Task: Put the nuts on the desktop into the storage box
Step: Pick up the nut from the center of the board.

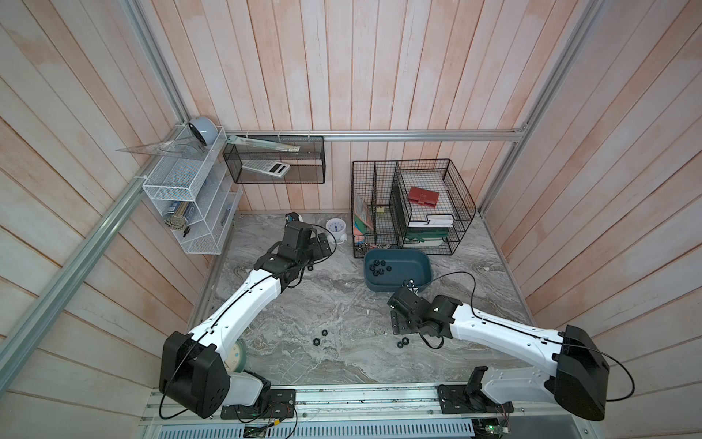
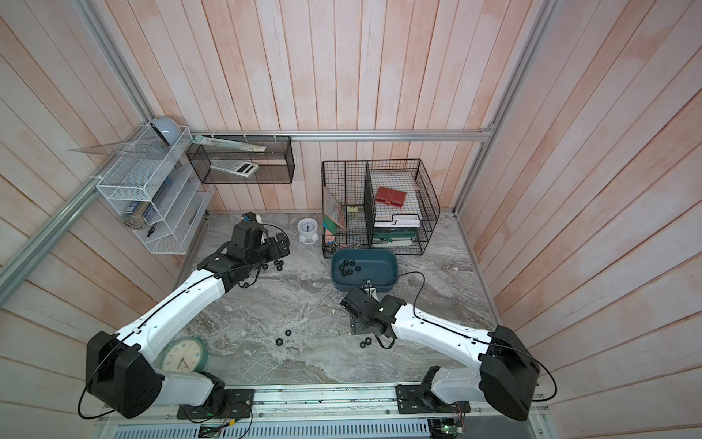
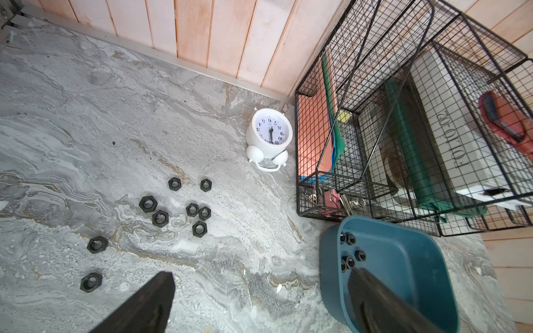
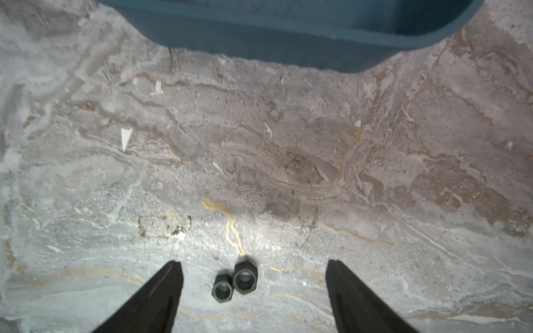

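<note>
right gripper [image 4: 253, 261] is hanging jaws-wide over the grey marble-patterned desktop [image 4: 259, 144], holding nothing. A pair of small black hexagonal nuts [image 4: 245, 277] is lying flat between its fingers, just inside the tips. They're touching each other, holes facing up. The pair is sitting off-centre, nearer one finger than the other.

A single nut is showing no real long axis. The pair has one, and it's running skewed across the gap, roughly along the closing line. I'm reading a straight close as likely catching both or squirting one out, so centring on one nut first looks safer. Can't tell how far the tips are riding above the surface.

The dark teal-blue plastic storage box [image 4: 288, 34] is sitting dead ahead of that gripper, past the pair and apart from it. Several boxed nuts [image 3: 360, 255] are lying inside.

left gripper [image 3: 262, 272] is also standing wide and empty, facing the far cluster of loose nuts [image 3: 192, 209] near the white alarm clock [image 3: 271, 129]. Two more loose nuts [image 1: 324, 333] are lying mid-desk. The right arm is the nearer one for the pair.
</note>
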Controlling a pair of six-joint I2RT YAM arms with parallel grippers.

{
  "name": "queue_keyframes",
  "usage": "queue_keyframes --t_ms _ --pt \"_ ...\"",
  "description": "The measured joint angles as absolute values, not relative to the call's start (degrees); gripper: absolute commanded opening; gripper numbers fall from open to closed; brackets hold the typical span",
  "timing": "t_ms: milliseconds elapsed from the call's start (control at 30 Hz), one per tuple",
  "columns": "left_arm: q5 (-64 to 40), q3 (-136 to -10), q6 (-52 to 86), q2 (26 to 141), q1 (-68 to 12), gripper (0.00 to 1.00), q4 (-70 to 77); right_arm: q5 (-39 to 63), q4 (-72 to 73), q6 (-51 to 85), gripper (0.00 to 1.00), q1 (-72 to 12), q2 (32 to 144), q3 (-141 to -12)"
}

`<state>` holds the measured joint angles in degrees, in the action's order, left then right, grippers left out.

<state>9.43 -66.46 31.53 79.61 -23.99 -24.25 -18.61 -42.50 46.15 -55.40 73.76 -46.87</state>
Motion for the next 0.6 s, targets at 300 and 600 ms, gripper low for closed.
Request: queue_keyframes --t_ms 300,600 --pt "8.56 -64.16 32.01 79.55 -23.99 1.00 -23.94 -17.93 -43.20 52.82 0.51 -57.12 73.28 -41.93" --pt "7.73 -64.14 32.62 79.35 -23.99 1.00 -23.97 -18.00 -42.96 55.92 0.50 -57.12 80.49 -42.54"
